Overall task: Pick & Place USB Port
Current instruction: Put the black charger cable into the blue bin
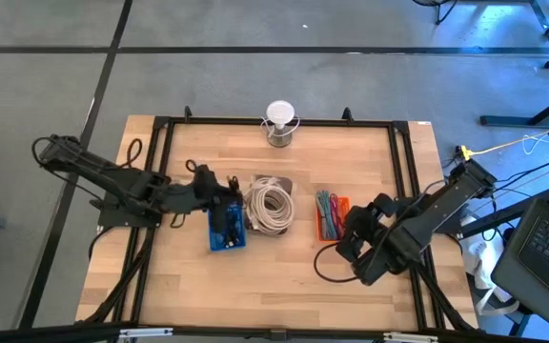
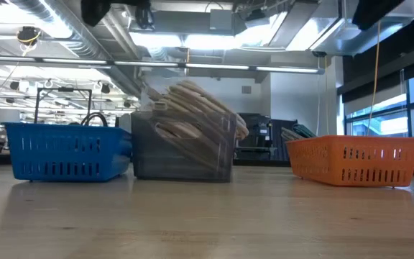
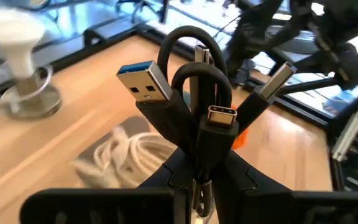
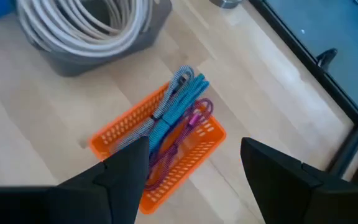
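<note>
Evidently carry step: left gripper (image 3: 197,186) clamped on bundle of black USB cables (image 3: 194,106), above blue plastic basket (image 1: 227,229). Next: release into basket. Right gripper (image 4: 194,168), fingers apart, waits at 3 o'clock over orange basket (image 4: 160,152).

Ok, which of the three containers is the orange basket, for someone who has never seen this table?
On the wooden table, three containers sit in a row at the middle. The orange basket is the one nearest the right gripper, and only it holds blue, grey and purple cables.
</note>
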You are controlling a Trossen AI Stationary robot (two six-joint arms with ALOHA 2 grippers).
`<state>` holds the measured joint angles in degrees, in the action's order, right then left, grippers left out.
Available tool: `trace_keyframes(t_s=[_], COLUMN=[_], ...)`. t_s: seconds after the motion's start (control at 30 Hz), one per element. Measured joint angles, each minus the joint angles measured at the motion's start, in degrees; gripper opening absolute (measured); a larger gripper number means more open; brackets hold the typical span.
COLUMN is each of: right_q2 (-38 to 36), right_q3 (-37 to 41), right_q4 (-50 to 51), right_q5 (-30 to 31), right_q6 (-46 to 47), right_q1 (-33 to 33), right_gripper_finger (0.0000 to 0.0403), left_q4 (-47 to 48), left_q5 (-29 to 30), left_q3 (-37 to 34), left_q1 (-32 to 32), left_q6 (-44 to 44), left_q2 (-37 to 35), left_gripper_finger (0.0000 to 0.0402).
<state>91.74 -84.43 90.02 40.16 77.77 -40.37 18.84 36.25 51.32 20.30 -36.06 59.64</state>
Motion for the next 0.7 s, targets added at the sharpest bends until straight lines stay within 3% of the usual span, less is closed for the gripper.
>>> trace_keyframes(t_s=[0.2, 0.5, 0.7], right_q2=[0.0, 0.0, 0.0], right_q3=[2.8, 3.3, 3.3], right_q4=[0.0, 0.0, 0.0], right_q5=[-0.8, -1.2, -1.0], right_q6=[2.7, 2.8, 2.8], right_q1=[0.1, 0.1, 0.1], right_gripper_finger=[0.0257, 0.0257, 0.0257], left_q4=[11.8, 16.0, 25.7], left_q5=[7.1, 5.4, 3.3], left_q3=[-0.3, -0.3, -0.3], left_q1=[4.1, 9.9, 11.2], left_q6=[-17.8, -36.7, -48.2], left_q2=[4.3, 14.1, 17.3], left_gripper_finger=[0.0027, 0.0027, 0.0027])
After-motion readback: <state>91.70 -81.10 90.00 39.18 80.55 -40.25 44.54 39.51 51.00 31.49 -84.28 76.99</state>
